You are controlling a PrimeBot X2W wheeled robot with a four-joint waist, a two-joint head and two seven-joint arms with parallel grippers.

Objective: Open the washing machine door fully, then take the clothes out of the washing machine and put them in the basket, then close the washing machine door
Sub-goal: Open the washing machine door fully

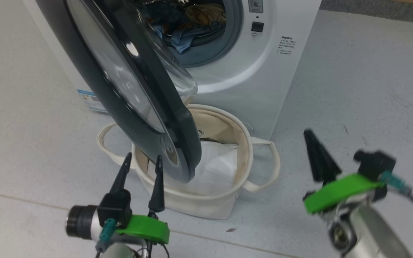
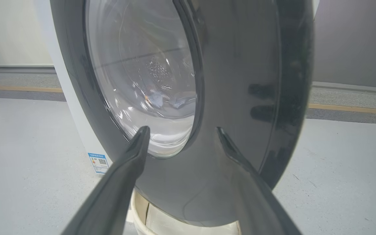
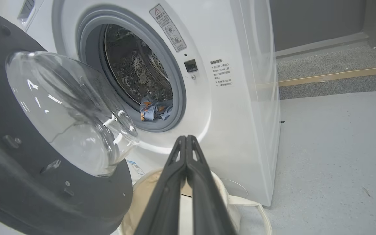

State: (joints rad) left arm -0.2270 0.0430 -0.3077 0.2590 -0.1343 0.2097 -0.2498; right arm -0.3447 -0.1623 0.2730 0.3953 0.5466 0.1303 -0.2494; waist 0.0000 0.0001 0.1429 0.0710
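The white washing machine (image 1: 264, 86) stands ahead with its black-rimmed door (image 1: 138, 93) swung partly out over the cream basket (image 1: 206, 204). Light-blue clothes (image 1: 181, 39) with orange-brown print lie in the drum, low at the drum mouth in the right wrist view (image 3: 155, 109). My left gripper (image 1: 143, 161) is open just in front of the door's lower rim (image 2: 227, 98), which sits between its fingers (image 2: 135, 147) in the left wrist view; contact is unclear. My right gripper (image 1: 316, 143) is shut and empty, right of the basket, fingers (image 3: 186, 147) pointing toward the machine (image 3: 240, 81).
A plain white folded sheet (image 1: 217, 165) lies inside the basket, whose looped handles (image 1: 271, 168) stick out left and right. Grey floor (image 1: 364, 93) spreads around the machine. A blue label (image 1: 91, 100) sits low on the machine's front behind the door.
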